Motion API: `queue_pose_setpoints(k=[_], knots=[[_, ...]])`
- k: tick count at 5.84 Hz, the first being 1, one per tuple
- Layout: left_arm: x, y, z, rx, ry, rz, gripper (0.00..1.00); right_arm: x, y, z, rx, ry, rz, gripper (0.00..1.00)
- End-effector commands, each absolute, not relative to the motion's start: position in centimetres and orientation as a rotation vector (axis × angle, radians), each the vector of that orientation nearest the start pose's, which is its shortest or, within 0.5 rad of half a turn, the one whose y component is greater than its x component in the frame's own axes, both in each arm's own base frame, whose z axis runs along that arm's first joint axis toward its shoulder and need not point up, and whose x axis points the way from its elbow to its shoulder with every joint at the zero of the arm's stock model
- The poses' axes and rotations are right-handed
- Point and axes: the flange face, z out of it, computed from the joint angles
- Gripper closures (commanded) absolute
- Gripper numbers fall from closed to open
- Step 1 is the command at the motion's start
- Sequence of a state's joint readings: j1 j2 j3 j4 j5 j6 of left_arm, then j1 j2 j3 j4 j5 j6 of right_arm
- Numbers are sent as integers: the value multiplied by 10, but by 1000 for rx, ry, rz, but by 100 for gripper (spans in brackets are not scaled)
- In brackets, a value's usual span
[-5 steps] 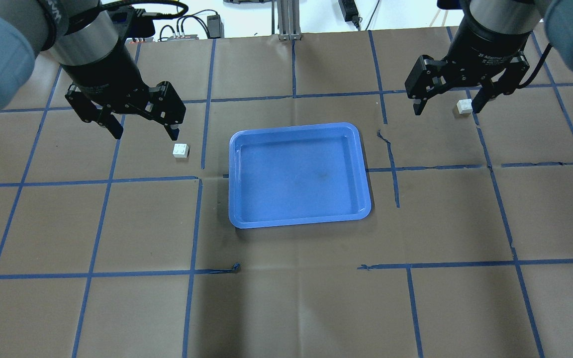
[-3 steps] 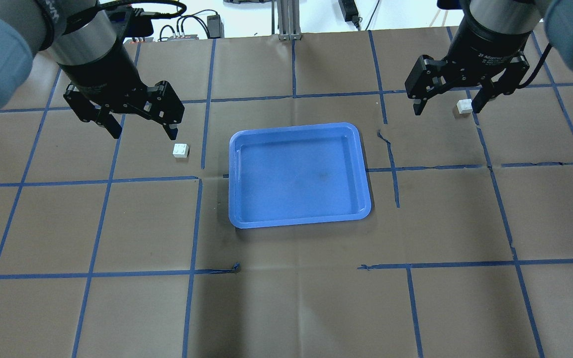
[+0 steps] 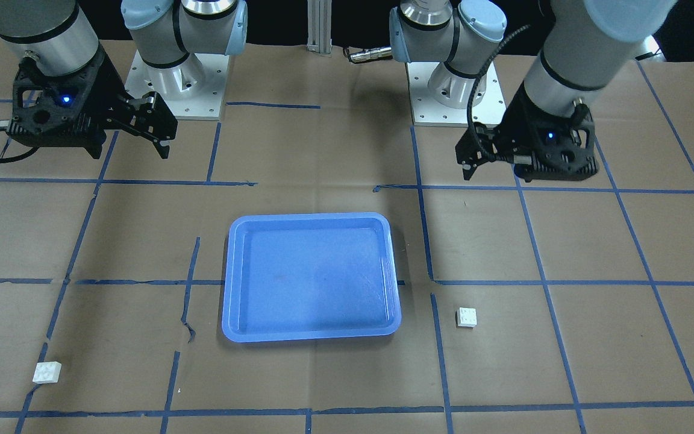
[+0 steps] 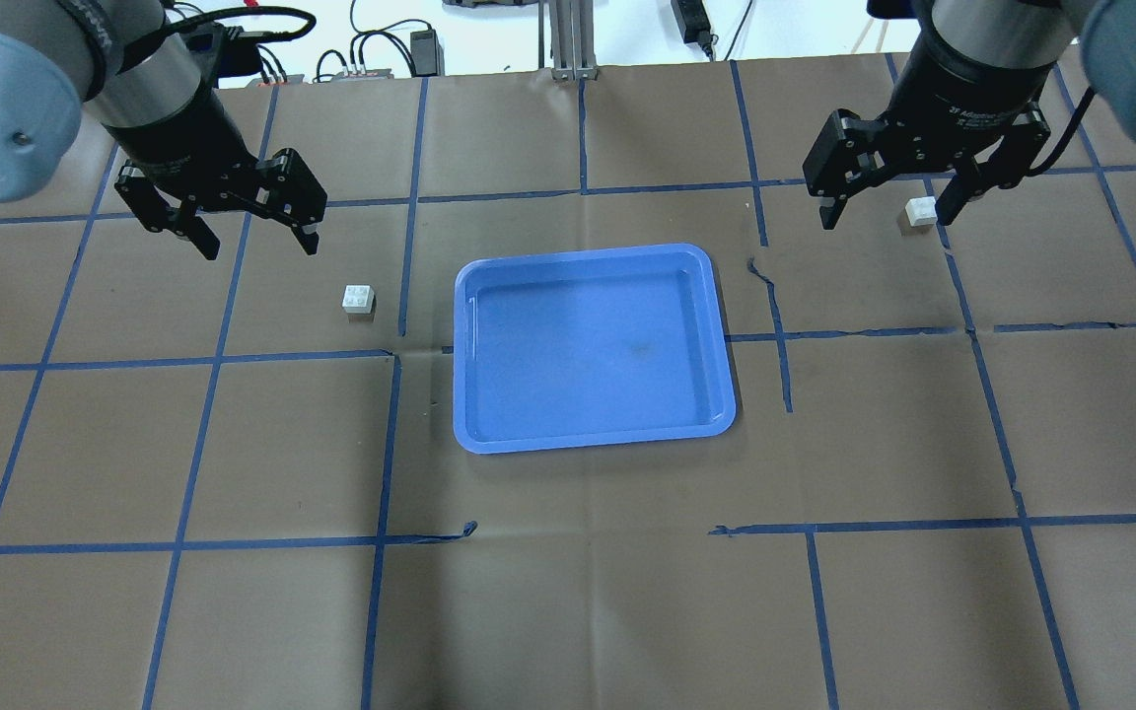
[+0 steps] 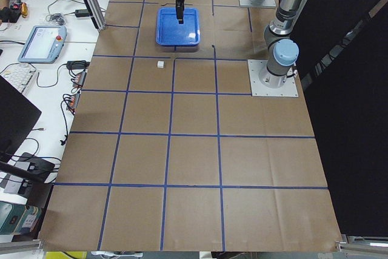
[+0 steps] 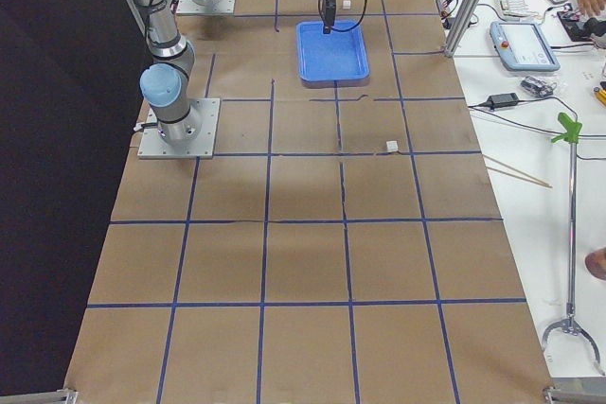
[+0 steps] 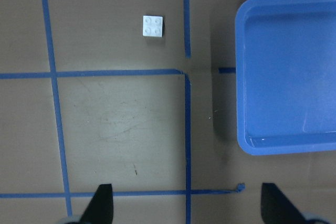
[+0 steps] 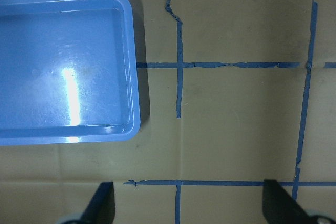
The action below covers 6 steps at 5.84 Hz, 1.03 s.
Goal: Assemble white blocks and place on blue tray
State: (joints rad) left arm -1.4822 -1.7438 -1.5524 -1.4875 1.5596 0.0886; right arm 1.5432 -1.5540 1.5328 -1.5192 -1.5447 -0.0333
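Observation:
One white block (image 4: 358, 299) lies on the brown paper left of the blue tray (image 4: 578, 385); it also shows in the left wrist view (image 7: 153, 26). My left gripper (image 4: 256, 247) hangs open and empty above the table, back and left of that block. The second white block (image 4: 920, 211) lies far right of the tray; in the front-facing view (image 3: 46, 372) it is at the lower left. My right gripper (image 4: 886, 219) is open and empty, high over the table near it. The tray (image 3: 311, 283) holds nothing.
Blue tape lines (image 4: 770, 286) grid the brown paper, torn in places near the tray. Cables and a metal post (image 4: 568, 39) sit past the far table edge. Both arm bases (image 3: 178, 78) stand at the robot's side.
My left gripper has moved forward and to the left, toward the white block near it. The right arm, both blocks and the tray have not moved.

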Motion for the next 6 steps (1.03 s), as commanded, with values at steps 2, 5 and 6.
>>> queue_pose_setpoints(k=[2, 5, 6], knots=[[-74, -622, 288, 173, 3152, 116, 1, 119, -501, 493, -9, 3116, 46, 0], [-71, -626, 188, 242, 3158, 81, 1, 84, -517, 497, -914, 2996, -76, 0], [-71, -625, 186, 239, 3157, 91, 2, 51, -529, 486, -1238, 2871, -49, 0]])
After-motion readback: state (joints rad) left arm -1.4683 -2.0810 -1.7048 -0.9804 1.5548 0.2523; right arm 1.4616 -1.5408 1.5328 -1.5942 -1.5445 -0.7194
